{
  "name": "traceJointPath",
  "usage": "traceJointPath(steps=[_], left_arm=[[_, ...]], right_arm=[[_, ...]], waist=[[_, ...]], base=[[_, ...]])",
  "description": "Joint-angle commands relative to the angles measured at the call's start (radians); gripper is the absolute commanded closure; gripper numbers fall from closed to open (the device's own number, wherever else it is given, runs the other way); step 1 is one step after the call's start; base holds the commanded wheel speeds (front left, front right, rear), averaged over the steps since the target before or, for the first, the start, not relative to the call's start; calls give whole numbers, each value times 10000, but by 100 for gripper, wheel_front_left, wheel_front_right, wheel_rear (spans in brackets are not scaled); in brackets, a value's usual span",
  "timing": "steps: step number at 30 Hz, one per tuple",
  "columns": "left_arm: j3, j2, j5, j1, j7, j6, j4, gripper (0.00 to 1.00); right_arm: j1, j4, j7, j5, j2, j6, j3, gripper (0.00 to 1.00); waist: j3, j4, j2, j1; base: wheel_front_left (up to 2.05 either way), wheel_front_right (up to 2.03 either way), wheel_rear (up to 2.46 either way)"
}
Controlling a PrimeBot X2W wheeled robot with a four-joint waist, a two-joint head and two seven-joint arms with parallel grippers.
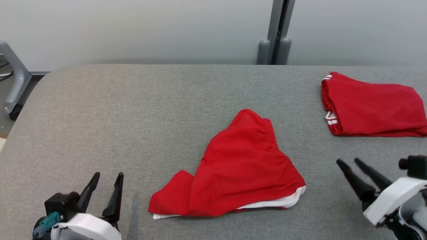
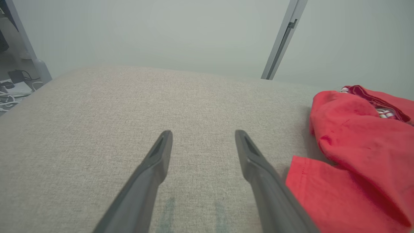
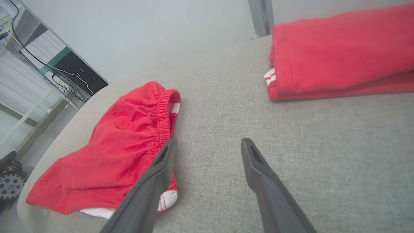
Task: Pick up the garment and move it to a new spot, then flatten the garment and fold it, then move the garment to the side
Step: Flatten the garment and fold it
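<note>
Red shorts (image 1: 238, 166), crumpled with a gathered elastic waistband, lie on the grey woven table (image 1: 133, 116). The left gripper (image 1: 108, 175) and right gripper (image 1: 348, 161) gape wide, empty.

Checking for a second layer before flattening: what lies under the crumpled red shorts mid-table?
A white layer peeks out along the near edge of the red shorts, on the grey table. How far it reaches under the red cloth is covered.
</note>
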Motion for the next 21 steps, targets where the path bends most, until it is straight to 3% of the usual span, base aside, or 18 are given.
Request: traceJointPath(steps=[1, 5, 12, 15, 21], left_arm=[[16, 109, -17, 139, 33, 68, -104, 0], [-1, 187, -22, 184, 208, 161, -534, 0], [-379, 535, -92, 611, 1138, 75, -1536, 0], [-562, 670, -211, 854, 1652, 28, -1813, 0], [-1147, 1011, -859, 1195, 2736, -123, -2445, 0]], right_arm=[[82, -145, -241, -366, -57, 7, -257, 0], [255, -324, -524, -1446, 318, 7, -1355, 0], [1611, -1535, -541, -4026, 2159, 7, -4606, 0], [2131, -1901, -545, -4816, 2697, 7, -5106, 0], [2490, -2059, -547, -5551, 3075, 7, -5422, 0]], waist=[[30, -99, 0, 0], [53, -193, 0, 0], [85, -120, 0, 0], [136, -40, 0, 0], [211, 67, 0, 0]], base=[[0, 0, 0], [0, 0, 0], [0, 0, 0], [0, 0, 0], [0, 0, 0]])
